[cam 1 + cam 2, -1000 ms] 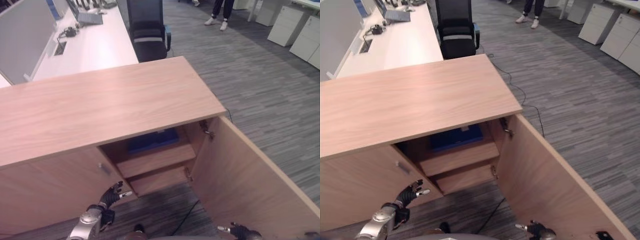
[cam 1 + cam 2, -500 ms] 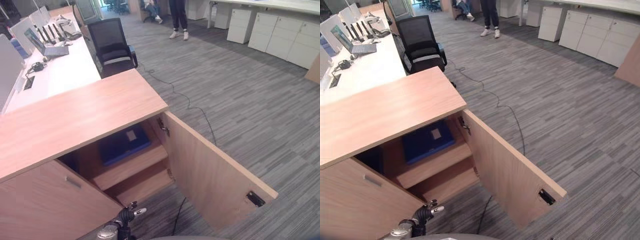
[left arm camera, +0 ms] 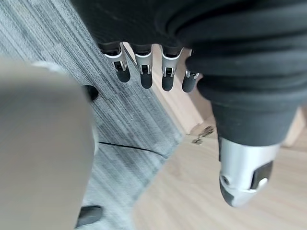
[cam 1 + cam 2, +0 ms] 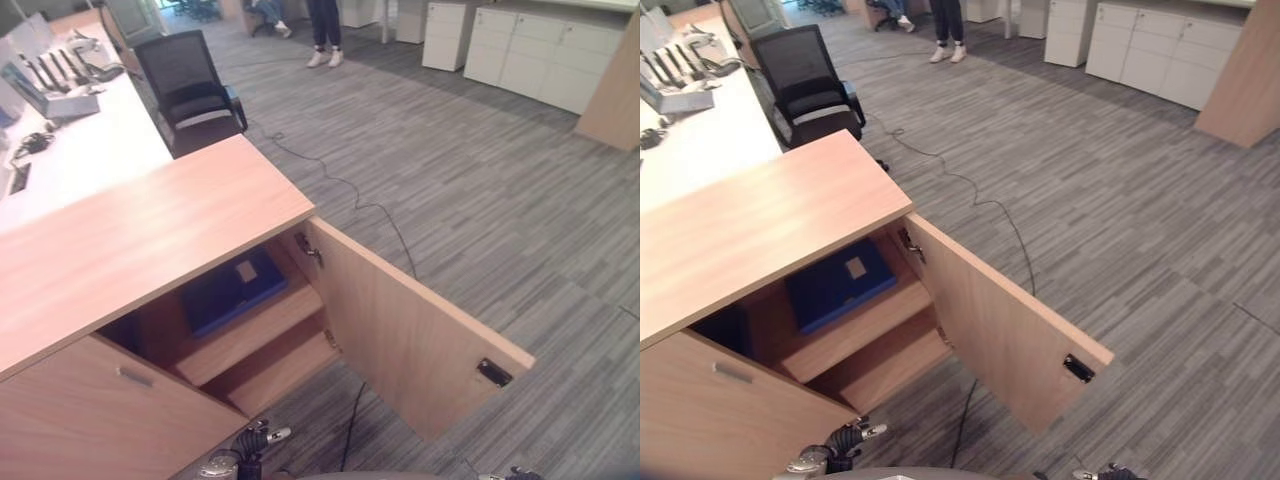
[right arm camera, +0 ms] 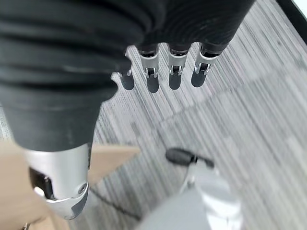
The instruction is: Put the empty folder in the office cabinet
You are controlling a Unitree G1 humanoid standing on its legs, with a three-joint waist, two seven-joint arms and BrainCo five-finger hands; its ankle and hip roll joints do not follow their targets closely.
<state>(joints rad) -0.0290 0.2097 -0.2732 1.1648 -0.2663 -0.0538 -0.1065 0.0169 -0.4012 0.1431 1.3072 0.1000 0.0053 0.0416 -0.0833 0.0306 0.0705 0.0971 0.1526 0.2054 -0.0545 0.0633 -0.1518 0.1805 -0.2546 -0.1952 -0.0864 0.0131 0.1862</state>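
On the cabinet's upper shelf, left of the open door, your blue folder already lies, so with both the left hand and right hand empty, fingers relaxed apart, I judge closing the door comes next.

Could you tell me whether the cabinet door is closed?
No, the cabinet door stands swung wide open, with the blue folder lying on the upper shelf inside.

Open-plan office, grey carpet, desk, swivel chair, white cabinets
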